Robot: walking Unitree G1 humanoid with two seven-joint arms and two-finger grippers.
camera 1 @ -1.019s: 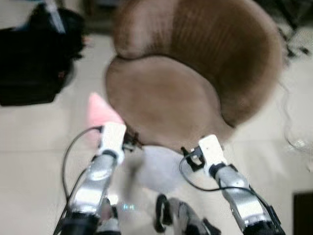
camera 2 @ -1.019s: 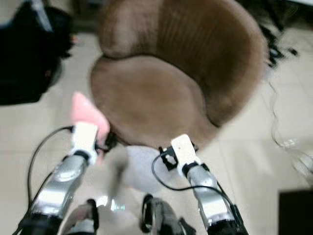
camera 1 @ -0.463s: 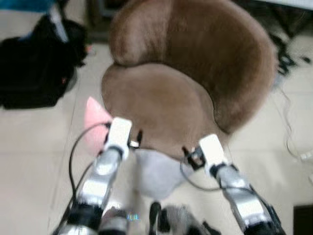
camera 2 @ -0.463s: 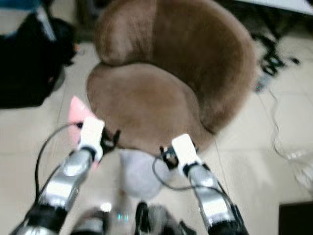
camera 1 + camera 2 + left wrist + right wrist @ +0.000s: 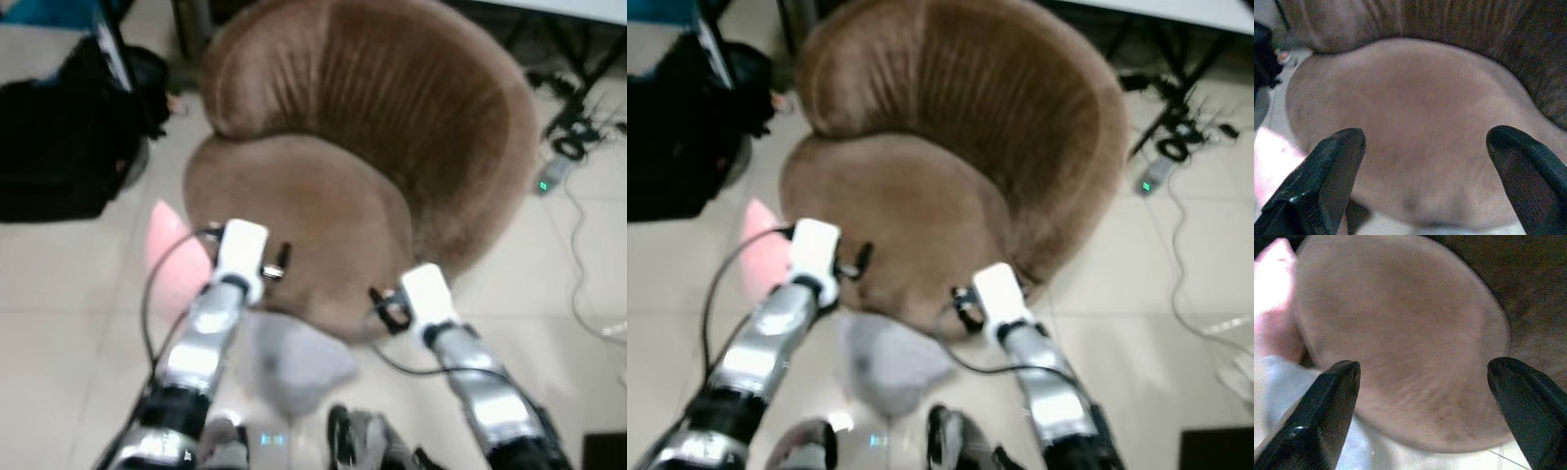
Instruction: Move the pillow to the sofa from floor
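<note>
A round brown sofa chair (image 5: 362, 166) stands ahead on the tiled floor. At its front left a pink pillow (image 5: 167, 257) lies on the floor, part hidden by my left arm. A pale grey cushion (image 5: 294, 357) lies below the seat's front edge, between my arms. Whether they are one piece I cannot tell. My left gripper (image 5: 1425, 142) hovers open over the seat's front left, with the pink pillow (image 5: 1267, 159) beside it. My right gripper (image 5: 1422, 377) is open over the seat's front right, nothing between its fingers; the pink pillow (image 5: 1273, 308) and grey cushion (image 5: 1283, 382) lie to its left.
A black bag (image 5: 59, 137) sits on the floor to the chair's left. Cables and a power strip (image 5: 554, 171) trail across the tiles at the right. A dark object (image 5: 605, 450) lies at the near right corner.
The camera has swung, so the chair sits further left and sharper. Both arms stay stretched toward the seat's front edge; the left wrist is a little higher.
</note>
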